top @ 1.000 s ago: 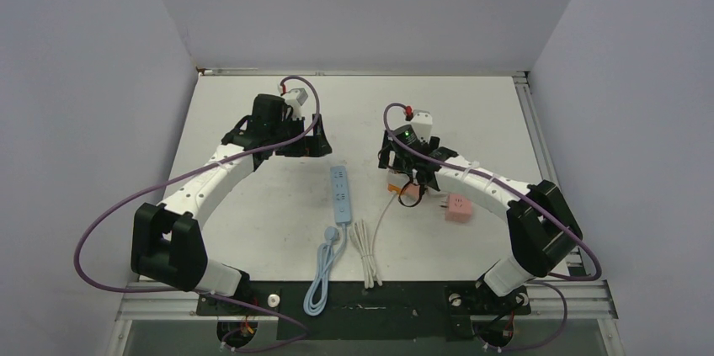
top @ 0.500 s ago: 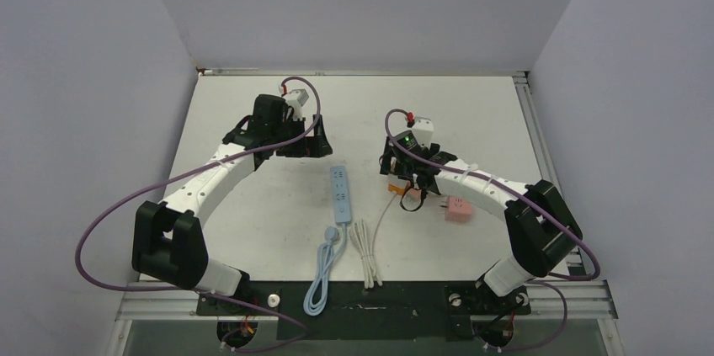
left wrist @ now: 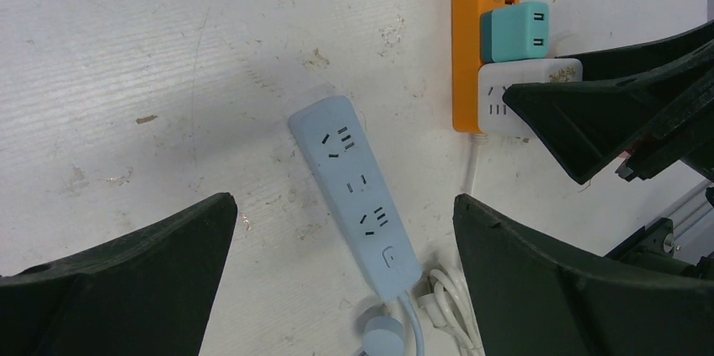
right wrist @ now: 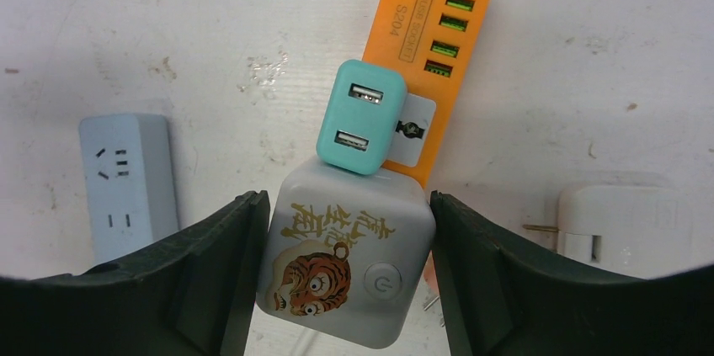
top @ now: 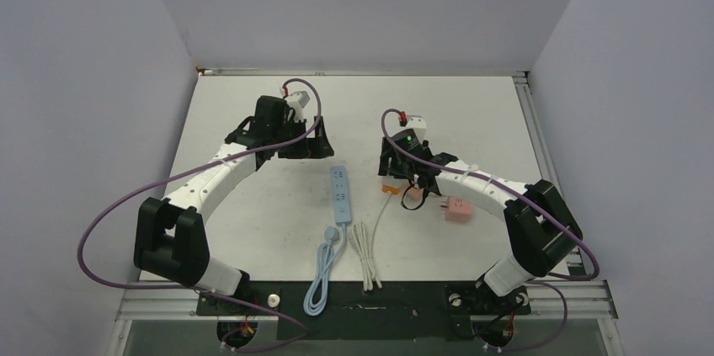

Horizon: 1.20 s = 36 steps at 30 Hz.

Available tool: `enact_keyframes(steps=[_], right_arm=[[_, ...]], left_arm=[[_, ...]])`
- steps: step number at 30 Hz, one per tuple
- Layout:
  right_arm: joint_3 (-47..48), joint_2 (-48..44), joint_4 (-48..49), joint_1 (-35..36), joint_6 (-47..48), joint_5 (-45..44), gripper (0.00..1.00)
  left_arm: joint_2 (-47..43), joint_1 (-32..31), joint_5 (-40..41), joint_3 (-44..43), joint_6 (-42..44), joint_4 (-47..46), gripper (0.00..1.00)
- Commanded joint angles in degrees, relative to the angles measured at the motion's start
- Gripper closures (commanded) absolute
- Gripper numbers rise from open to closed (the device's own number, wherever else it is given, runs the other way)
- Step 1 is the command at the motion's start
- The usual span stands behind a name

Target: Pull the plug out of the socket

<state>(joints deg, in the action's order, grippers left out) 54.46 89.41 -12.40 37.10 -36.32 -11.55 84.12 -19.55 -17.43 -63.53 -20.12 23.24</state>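
Note:
A white cube socket (right wrist: pixel 347 268) with a tiger print sits between my right gripper's (right wrist: pixel 345 204) fingers, which press on both its sides. A teal USB plug (right wrist: pixel 360 116) sits next to the cube, in an orange USB strip (right wrist: pixel 438 45). From above, the right gripper (top: pixel 396 172) covers the cube and only an orange corner (top: pixel 388 189) shows. My left gripper (left wrist: pixel 343 200) is open and empty, hovering over a blue power strip (left wrist: pixel 358 196). The cube (left wrist: pixel 522 95), teal plug (left wrist: pixel 514 32) and orange strip (left wrist: pixel 484 36) also show in the left wrist view.
The blue power strip (top: pixel 339 193) lies mid-table, its cable looping toward the near edge. A coiled white cord (top: pixel 364 247) lies beside it. A pink adapter (top: pixel 457 209) lies right of the right gripper, and a pale adapter (right wrist: pixel 627 221) shows in the right wrist view.
My right gripper has shifted slightly left and toward me, taking the cube and orange strip with it. The left arm has barely moved.

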Motion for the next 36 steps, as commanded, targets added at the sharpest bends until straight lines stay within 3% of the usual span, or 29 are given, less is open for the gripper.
enact_keyframes(steps=[1,3,19,25,28,36], right_arm=[[-1.78,-2.11,9.44,0.12,4.6,10.23,0.84],[-3.12,-3.29,13.51,0.08,6.26,13.43,0.94],[-23.53,-10.52,51.29,0.25,10.86,28.56,0.95],[-27.79,-14.94,56.17,0.54,10.34,27.94,0.95],[-28.97,-16.55,57.56,0.52,9.71,27.56,0.95],[-31.95,-22.18,60.71,1.37,8.23,25.67,0.95]], left_arm=[[0.9,-0.22,-2.62,0.57,-1.39,-3.84,0.0],[1.75,-0.22,-3.76,0.79,-1.83,-4.59,0.0],[13.28,0.39,-18.85,3.87,-12.87,-16.81,0.0],[15.96,1.09,-22.56,6.27,-19.29,-26.03,0.0],[16.97,1.09,-24.37,7.68,-22.52,-30.48,0.07],[13.8,1.09,-24.35,9.63,-23.61,-35.31,0.08]])
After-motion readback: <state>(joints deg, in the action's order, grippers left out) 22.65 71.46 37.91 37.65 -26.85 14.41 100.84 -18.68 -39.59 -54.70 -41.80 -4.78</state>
